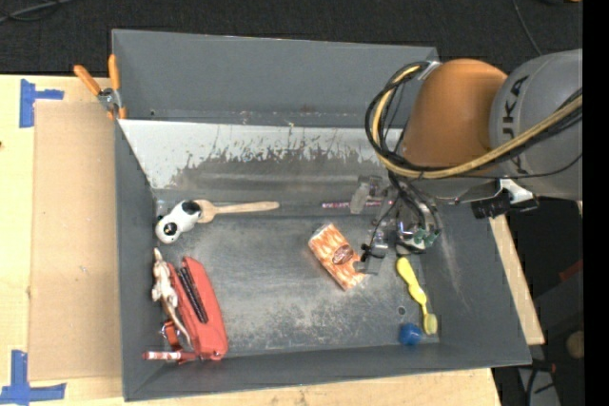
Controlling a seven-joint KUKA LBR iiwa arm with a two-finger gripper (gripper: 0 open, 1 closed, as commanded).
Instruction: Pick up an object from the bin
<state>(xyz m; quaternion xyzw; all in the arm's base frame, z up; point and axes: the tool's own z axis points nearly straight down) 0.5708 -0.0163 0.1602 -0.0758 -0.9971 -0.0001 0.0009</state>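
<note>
Crinkly orange packet (334,256) — scuffed metal bin (276,299).

even bright light, pale glare along the bin's back wall (257,143)

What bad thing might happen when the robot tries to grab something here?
The gripper sits right at the edge of the orange snack packet, so it might only nudge it or pinch a corner and drop it. The yellow stick lies close by, so it may get bumped too.
</note>
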